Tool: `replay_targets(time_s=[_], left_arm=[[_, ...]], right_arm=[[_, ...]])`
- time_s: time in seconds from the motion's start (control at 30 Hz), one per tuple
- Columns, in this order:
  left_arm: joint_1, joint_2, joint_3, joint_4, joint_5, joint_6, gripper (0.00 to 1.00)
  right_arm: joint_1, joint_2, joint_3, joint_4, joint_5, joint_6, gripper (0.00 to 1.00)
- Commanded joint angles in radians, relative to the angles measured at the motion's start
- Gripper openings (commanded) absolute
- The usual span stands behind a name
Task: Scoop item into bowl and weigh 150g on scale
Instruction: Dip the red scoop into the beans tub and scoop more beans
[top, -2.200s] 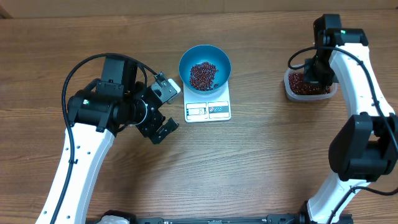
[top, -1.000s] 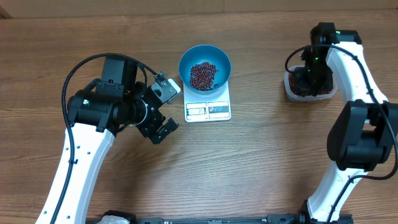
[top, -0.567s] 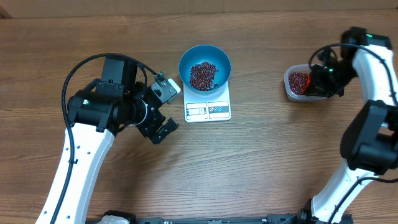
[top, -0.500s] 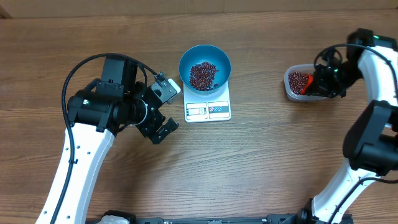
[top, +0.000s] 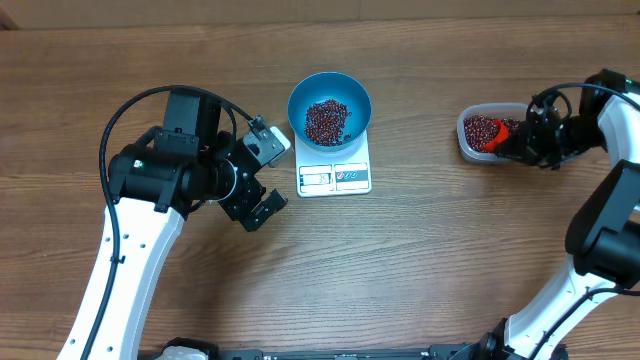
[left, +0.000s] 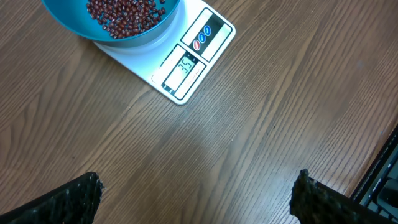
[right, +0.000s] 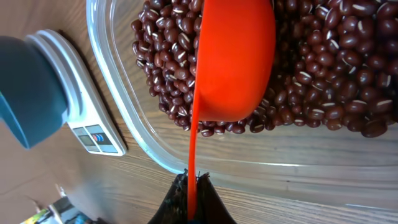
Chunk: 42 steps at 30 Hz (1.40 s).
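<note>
Scoop (right: 233, 62) handle crosses tub (right: 112, 81) rim; bowl (right: 28, 93) well apart.

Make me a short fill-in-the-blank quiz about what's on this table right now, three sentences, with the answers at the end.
1. The bowl resting on the scale is coloured ____.
2. The right gripper is ____ on the handle of the orange scoop, whose cup lies among the beans in the clear tub.
3. The left gripper is fully ____, holding nothing.

Answers: blue; shut; open.
</note>
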<state>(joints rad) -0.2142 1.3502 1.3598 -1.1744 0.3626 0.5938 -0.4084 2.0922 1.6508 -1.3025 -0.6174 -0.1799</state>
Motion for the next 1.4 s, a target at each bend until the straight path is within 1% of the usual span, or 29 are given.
replay_targets(time_s=[0.0, 0.2, 0.4, 0.63, 0.7, 0.8, 1.07, 1.13, 1.23, 1.37], left_arm=[[0.005, -0.015, -0.003, 0.003, 0.0, -0.018, 1.0], [0.005, -0.015, -0.003, 0.003, 0.0, -0.018, 1.0], [0.005, -0.015, -0.003, 0.003, 0.0, -0.018, 1.0], [0.005, -0.015, -0.003, 0.003, 0.0, -0.018, 1.0], [0.005, -0.015, -0.003, 0.003, 0.0, -0.018, 0.99], [0.005, -0.015, -0.003, 0.003, 0.0, -0.018, 1.0], [0.005, -0.015, -0.003, 0.003, 0.0, -0.018, 1.0], [0.005, -0.015, -0.003, 0.003, 0.0, -0.018, 1.0], [0.005, -0.015, -0.003, 0.003, 0.0, -0.018, 1.0], [0.005, -0.015, -0.003, 0.003, 0.0, -0.018, 1.0]], right_arm=[[-0.023, 0.006, -0.01, 0.0, -0.075, -0.013, 0.04], [-0.077, 0.006, -0.01, -0.034, -0.117, -0.015, 0.04], [-0.137, 0.006, -0.01, -0.101, -0.235, -0.134, 0.04], [-0.177, 0.006, -0.01, -0.114, -0.254, -0.144, 0.04], [-0.18, 0.006, -0.01, -0.119, -0.262, -0.157, 0.04], [-0.182, 0.006, -0.01, -0.149, -0.301, -0.217, 0.04], [-0.182, 0.006, -0.01, -0.164, -0.317, -0.222, 0.04], [-0.182, 0.006, -0.01, -0.168, -0.341, -0.224, 0.04], [-0.182, 0.006, -0.01, -0.194, -0.394, -0.277, 0.04], [-0.179, 0.006, -0.01, -0.212, -0.459, -0.287, 0.04]])
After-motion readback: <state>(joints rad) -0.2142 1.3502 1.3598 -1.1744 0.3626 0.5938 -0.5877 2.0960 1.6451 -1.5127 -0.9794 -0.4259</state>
